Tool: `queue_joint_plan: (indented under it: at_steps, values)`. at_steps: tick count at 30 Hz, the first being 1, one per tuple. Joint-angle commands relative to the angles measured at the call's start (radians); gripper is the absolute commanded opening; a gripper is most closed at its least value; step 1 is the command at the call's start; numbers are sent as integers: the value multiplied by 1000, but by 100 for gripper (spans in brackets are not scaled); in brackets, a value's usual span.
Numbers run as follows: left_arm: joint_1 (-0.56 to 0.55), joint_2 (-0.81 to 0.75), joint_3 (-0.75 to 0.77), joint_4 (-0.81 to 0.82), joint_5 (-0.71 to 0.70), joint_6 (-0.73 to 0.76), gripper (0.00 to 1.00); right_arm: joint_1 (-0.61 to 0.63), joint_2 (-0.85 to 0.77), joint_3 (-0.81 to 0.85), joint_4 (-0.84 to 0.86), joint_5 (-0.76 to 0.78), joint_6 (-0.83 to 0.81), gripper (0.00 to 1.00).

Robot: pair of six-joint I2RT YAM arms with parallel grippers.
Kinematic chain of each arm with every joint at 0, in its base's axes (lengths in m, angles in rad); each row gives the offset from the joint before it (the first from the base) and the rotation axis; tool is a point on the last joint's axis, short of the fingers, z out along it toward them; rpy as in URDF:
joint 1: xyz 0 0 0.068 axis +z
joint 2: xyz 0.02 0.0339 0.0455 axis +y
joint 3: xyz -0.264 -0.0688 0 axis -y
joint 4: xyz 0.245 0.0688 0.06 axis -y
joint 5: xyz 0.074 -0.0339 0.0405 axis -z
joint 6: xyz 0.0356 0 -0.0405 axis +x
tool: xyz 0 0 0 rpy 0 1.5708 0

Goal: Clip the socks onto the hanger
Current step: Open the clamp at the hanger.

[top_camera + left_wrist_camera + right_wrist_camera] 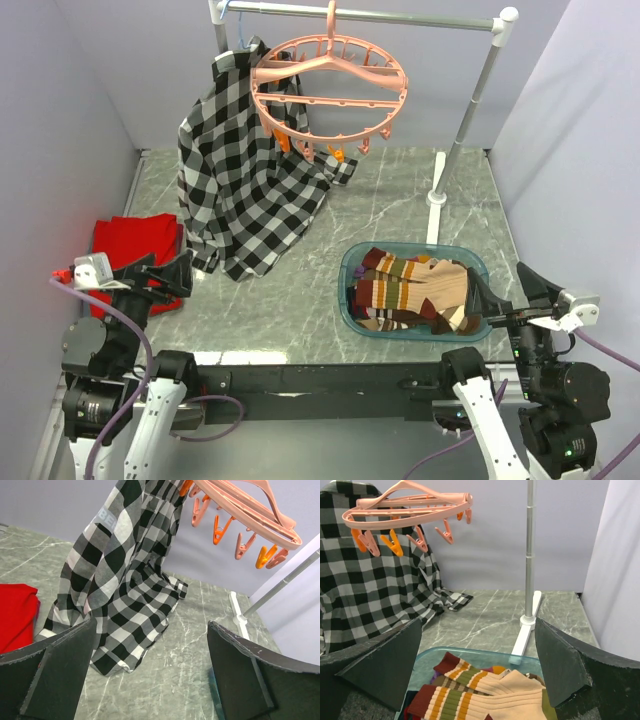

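Several striped socks (420,290) in maroon, tan, cream and olive lie piled in a teal plastic tub (350,268); they also show in the right wrist view (485,692). The round salmon-pink hanger (330,82) hangs by its hook from the grey rail, its clips dangling; it shows in the left wrist view (250,510) and the right wrist view (405,507). My left gripper (178,272) is open and empty at the near left. My right gripper (505,295) is open and empty at the tub's near right edge, over the socks.
A black-and-white plaid shirt (240,180) hangs from the rail (400,14) left of the hanger and drapes onto the table. A red cloth (135,245) lies at the left. The rail's right post (465,120) and white foot (437,185) stand behind the tub.
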Motion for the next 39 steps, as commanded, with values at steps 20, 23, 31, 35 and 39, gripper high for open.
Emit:
queue_joint_plan:
  at_steps: [20, 23, 31, 35, 39]
  values:
    - [-35, 154, -132, 339, 206, -90, 96, 5, 411, 106, 147, -298, 188, 100]
    - [-64, 184, -123, 342, 191, -67, 96, 5, 500, 130, 163, -321, 230, 100]
    - [-148, 382, -5, 304, 148, 42, 96, 5, 704, 167, 363, -381, 155, 100]
    - [-156, 457, 9, 353, 185, 51, 96, 7, 793, 207, 421, -410, 115, 95]
    - [-156, 520, 4, 460, 221, 23, 96, 7, 862, 261, 459, -423, 76, 91]
